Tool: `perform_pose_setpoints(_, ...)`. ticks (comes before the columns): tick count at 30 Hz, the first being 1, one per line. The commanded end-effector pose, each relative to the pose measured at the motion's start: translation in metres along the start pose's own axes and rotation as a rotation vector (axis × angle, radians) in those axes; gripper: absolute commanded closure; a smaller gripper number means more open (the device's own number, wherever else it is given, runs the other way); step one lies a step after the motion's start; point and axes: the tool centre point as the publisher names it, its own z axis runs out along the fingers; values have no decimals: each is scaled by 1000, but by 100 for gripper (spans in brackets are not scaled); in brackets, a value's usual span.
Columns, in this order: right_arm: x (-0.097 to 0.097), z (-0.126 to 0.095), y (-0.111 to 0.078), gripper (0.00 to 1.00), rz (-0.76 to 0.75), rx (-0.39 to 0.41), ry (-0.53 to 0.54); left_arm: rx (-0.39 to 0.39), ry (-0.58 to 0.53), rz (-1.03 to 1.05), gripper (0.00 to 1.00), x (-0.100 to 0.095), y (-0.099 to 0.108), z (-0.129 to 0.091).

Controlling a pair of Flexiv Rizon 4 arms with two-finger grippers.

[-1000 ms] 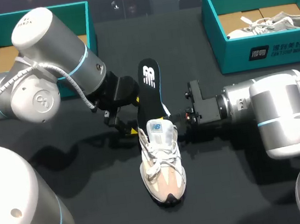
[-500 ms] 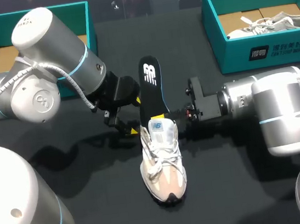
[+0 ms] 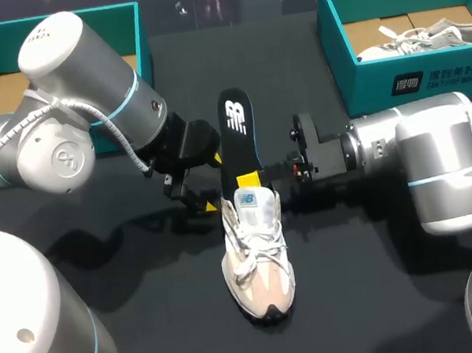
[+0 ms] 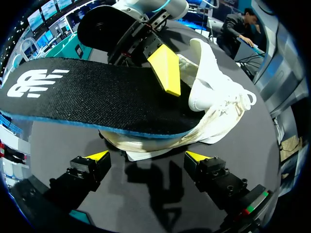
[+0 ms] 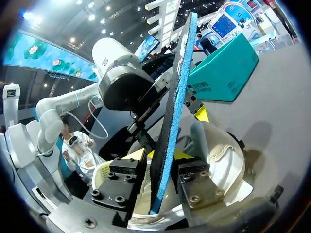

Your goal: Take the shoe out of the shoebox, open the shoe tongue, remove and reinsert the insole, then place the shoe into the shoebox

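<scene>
1. A teal box (image 3: 138, 41) sits at the table's far left corner, partly hidden behind the left arm (image 3: 78, 101). Bare black table (image 3: 382, 296) lies open in front of the shoe's toe and on both sides of it.
2. The left arm comes in from the left and bends down toward the middle. The left gripper (image 4: 148, 156) sits low over the table just beside the shoe's heel, its fingers spread with nothing between them.
3. The shoe (image 3: 255, 257) lies in the middle of the table, toe toward the robot, well apart from both boxes. The black insole (image 3: 239, 132) juts out of its opening toward the far edge.
4. The left wrist view shows the insole's flat printed face with a yellow finger of the other arm in front of it. The right wrist view shows the insole edge-on, with its blue rim.
5. The right gripper (image 5: 163, 158) is part open, its fingers loosely on both sides of the insole, just above the shoe's collar. The right arm (image 3: 424, 152) reaches in level from the right.
6. At the far right stands a teal shoebox (image 3: 415, 83) with a second shoe (image 3: 426, 34) inside, apart from the arm.
</scene>
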Motion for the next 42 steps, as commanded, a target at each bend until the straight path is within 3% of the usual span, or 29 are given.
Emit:
perform_pose_setpoints(1, -1, -3, 4, 73, -13, 8, 5, 0, 1, 1, 0, 0, 0, 1)
perform_pose_setpoints(10, -3, -1, 21, 75, -61, 37, 17, 0, 1, 1, 0, 0, 0, 1)
perform_pose_setpoints(21, -5, 1, 29, 78, -67, 49, 28, 0, 1, 1, 0, 0, 0, 1)
perform_pose_setpoints(25, -6, 1, 32, 87, -73, 44, 28, 0, 1, 1, 0, 0, 0, 1)
perform_pose_setpoints(27, -8, 1, 33, 100, -66, 38, 23, 0, 1, 1, 0, 0, 0, 1)
perform_pose_setpoints(42, -12, 4, 11, 100, 25, 38, -42, 0, 1, 1, 0, 0, 0, 1)
